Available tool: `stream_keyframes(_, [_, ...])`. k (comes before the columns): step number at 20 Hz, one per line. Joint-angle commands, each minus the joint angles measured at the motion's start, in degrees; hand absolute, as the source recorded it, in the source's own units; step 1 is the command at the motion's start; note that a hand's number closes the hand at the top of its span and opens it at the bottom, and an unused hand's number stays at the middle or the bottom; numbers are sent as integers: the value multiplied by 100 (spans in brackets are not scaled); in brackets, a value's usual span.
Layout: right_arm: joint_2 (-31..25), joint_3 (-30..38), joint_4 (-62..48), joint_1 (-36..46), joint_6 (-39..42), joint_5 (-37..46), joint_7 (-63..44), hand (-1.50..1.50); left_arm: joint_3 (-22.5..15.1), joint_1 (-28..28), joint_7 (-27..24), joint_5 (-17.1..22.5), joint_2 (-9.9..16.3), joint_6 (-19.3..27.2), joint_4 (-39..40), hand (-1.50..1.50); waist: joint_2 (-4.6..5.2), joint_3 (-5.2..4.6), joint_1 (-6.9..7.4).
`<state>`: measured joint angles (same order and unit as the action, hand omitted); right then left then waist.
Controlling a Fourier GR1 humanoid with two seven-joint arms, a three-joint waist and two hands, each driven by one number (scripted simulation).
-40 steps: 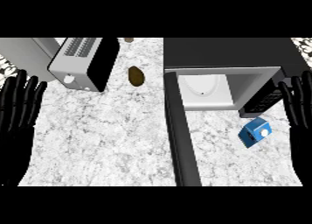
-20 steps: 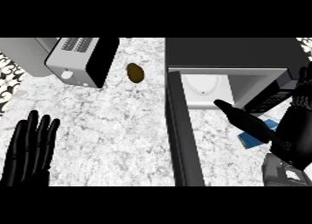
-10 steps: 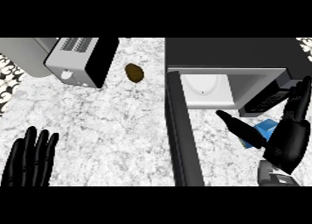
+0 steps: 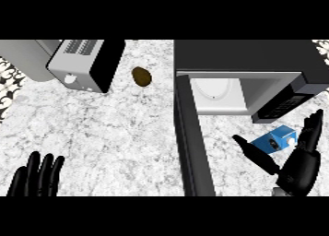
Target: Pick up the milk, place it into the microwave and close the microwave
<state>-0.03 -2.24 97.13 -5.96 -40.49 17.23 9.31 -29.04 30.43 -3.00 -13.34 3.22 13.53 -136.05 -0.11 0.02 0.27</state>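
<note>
Your small blue milk carton with the white patch (image 4: 278,139) lies on the white-and-grey marbled desk (image 4: 119,138), in front of the microwave's opening and just right of its swung-out door; it has not been lifted. Your right hand (image 4: 297,165) brackets it, thumb stretched out to the carton's left and straight fingers rising along its right side, so the hand is spread wide and grips nothing yet; whether any finger already touches the carton is hard to tell from this steep angle. So judge the task as barely begun: the grasp is still to be closed, and after that come the lift, the placing inside and the shutting of the door. The dark grey box-shaped microwave (image 4: 248,57) stands open, its long dark door (image 4: 191,147) running down toward you, and its pale cavity holds what looks like a round white plate (image 4: 214,90) and nothing else that you can see. Further out, a silver toaster with a black side (image 4: 84,64) sits at the upper left, with a small brown oval item (image 4: 142,76) beside it. Your left hand (image 4: 38,177) rests at the lower left edge, fingers straight and up, holding nothing.
</note>
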Motion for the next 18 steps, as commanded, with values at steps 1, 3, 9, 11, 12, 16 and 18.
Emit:
stream_keyframes(1, [3, 80, -496, -450, -122, -693, 989, -150, -817, 348, -270, -579, -109, 317, 116, -150, -6, 6, 5])
stream_keyframes(3, [-13, 441, -641, -477, 169, -1084, 1366, -150, -234, 49, 390, -202, 131, 137, -383, -150, 2, 4, -20])
stream_keyframes(9, [2, 381, -1377, -353, 53, -1804, 2215, -150, -16, 73, -124, 272, 364, 215, -77, -150, 3, 0, -8])
stream_keyframes(11, [-40, 1026, -2041, -89, 629, -2048, 2819, -150, -586, 365, 172, -291, 341, 419, -599, -150, 1, 5, 17])
stream_keyframes(12, [-137, 946, -1797, -86, 779, -2048, 2525, -150, -192, -276, 99, -23, 141, 442, 138, -150, 8, 0, -19])
stream_keyframes(16, [-44, 1385, -2918, 138, 1142, -2506, 3489, -150, -697, 254, -121, -384, 322, 623, -185, -150, 4, 4, 10])
stream_keyframes(18, [-256, 1542, -2954, 276, 1290, -2666, 3430, -150, -240, 309, 125, 31, 656, 483, -496, -150, 7, 1, 5])
